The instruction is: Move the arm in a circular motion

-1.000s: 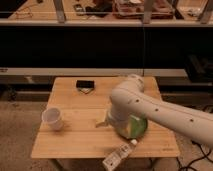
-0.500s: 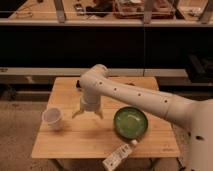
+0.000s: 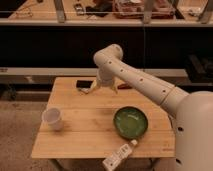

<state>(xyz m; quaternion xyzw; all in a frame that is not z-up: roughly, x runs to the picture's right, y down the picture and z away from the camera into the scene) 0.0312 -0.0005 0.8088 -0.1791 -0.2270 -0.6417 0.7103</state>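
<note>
The white, thick tubular arm [image 3: 145,82] with small dark dots reaches from the lower right up to a rounded joint [image 3: 107,55] above the far side of the wooden table [image 3: 80,135]. Its pale two-fingered gripper [image 3: 103,89] hangs just below that joint, over the table's back edge. The gripper hovers well above the level of a small black object [image 3: 84,83]. Its fingers [image 3: 92,89] are spread apart and hold nothing.
A white cup [image 3: 53,119] stands at the table's left. A green bowl [image 3: 131,122] sits right of centre. A white bottle [image 3: 119,156] lies at the front edge. A small red item [image 3: 125,86] lies behind the arm. Dark shelving runs behind the table.
The gripper has swept from over the green bowl on the right, leftward across the table's middle, and now to the back edge.
</note>
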